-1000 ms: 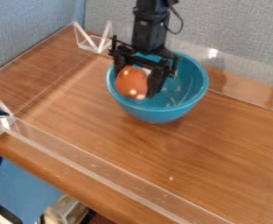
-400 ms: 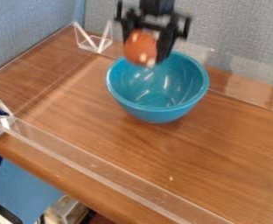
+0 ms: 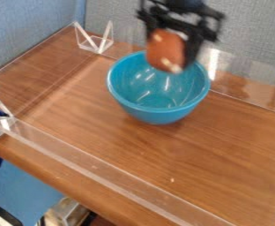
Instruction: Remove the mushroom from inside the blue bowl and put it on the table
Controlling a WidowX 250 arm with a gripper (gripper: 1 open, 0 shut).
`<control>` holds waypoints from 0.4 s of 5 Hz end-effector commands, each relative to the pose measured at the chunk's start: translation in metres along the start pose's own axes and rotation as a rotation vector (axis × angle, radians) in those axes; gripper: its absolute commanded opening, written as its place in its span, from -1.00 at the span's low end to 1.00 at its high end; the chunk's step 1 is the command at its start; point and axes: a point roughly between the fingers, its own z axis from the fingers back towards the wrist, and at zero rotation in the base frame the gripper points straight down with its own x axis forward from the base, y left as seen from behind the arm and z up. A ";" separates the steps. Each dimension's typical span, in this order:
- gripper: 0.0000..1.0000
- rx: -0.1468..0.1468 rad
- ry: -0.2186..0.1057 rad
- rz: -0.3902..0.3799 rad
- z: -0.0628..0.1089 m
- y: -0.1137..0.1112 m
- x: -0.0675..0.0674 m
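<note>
While clamped on the mushroom (image 3: 168,48), the gripper (image 3: 172,46) hung above the blue bowl (image 3: 159,88) near the table's (image 3: 81,106) far edge. Advised: clear the rim, lower onto bare wood, then release.

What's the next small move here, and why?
Probably carry on sideways past the bowl's rim, then lower. The gripper holds the mushroom in the air, lifted clear of the blue bowl but hanging over its far-right edge, so releasing now could drop it back in. Bare table lies all around the bowl; any open patch should do.
</note>
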 end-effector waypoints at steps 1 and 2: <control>-1.00 0.016 -0.033 -0.154 -0.001 -0.042 -0.011; -1.00 0.011 -0.007 -0.198 -0.017 -0.067 -0.012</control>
